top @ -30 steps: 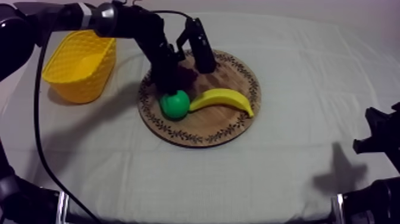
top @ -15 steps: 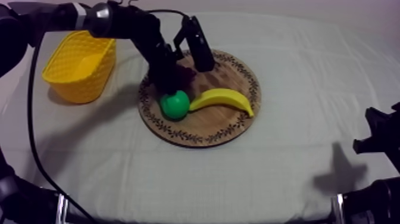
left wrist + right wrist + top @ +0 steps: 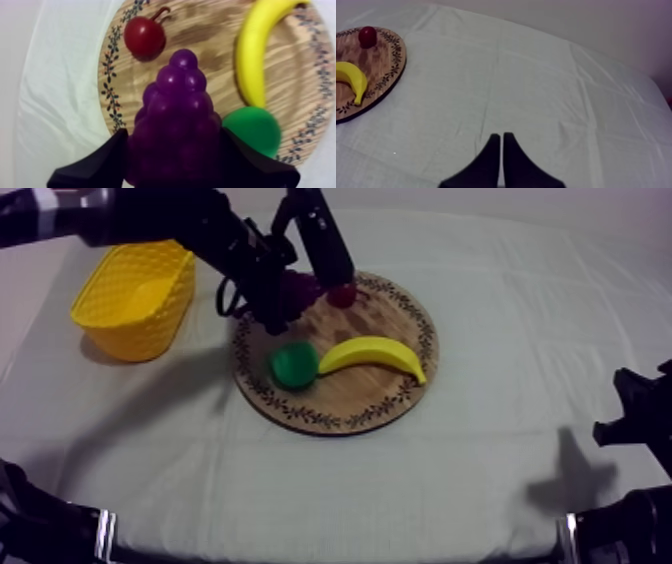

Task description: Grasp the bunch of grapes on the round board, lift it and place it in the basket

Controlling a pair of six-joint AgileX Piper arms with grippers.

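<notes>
The purple bunch of grapes (image 3: 176,107) is clamped between my left gripper's (image 3: 174,137) black fingers and hangs above the round wooden board (image 3: 205,27). From above, the left gripper (image 3: 292,296) holds the grapes (image 3: 300,287) over the board's (image 3: 365,400) back left rim. On the board lie a small red fruit (image 3: 343,295), a green pear (image 3: 294,364) and a banana (image 3: 375,353). The yellow basket (image 3: 135,298) stands to the left of the board. My right gripper (image 3: 501,145) is shut on nothing, low at the right table edge (image 3: 636,420).
The red fruit (image 3: 144,38), banana (image 3: 256,55) and pear (image 3: 252,131) lie below the held grapes. In the right wrist view the board (image 3: 383,55) with banana (image 3: 351,77) and red fruit (image 3: 367,36) sits far off across bare cloth.
My left gripper has risen off the board with the grapes in it and shifted slightly back and left. The red fruit behind it is now uncovered. The right arm has not moved.
</notes>
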